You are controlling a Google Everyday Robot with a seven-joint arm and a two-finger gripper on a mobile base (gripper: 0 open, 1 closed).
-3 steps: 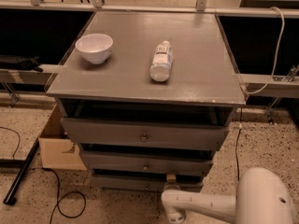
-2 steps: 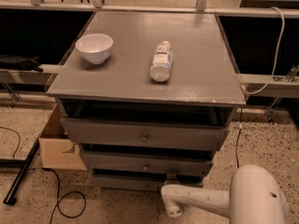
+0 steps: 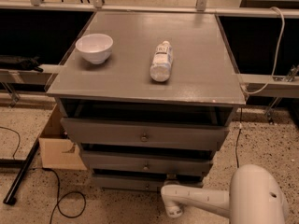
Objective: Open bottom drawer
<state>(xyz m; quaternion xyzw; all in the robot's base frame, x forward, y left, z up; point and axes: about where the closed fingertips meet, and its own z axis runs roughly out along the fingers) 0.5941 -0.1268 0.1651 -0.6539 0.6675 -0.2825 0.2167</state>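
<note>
The bottom drawer (image 3: 122,182) is the lowest and shortest grey front of the cabinet, with a small round knob (image 3: 147,186) at its centre. It looks nearly flush under the middle drawer (image 3: 145,164). My white arm (image 3: 205,200) reaches in from the lower right, and its end sits just right of the knob, in front of the bottom drawer's right half. The gripper (image 3: 171,178) is at that end, close against the drawer front and mostly hidden by the wrist.
The grey cabinet top (image 3: 201,64) carries a white bowl (image 3: 94,47) and a plastic bottle (image 3: 161,61) lying on its side. The top drawer (image 3: 144,134) stands slightly out. On the floor at the left are a cardboard box (image 3: 57,148), a black pole (image 3: 21,171) and cables.
The arm's elbow has shifted a little sideways while its end stays near the bottom drawer. The drawers, bowl and bottle have not moved.
</note>
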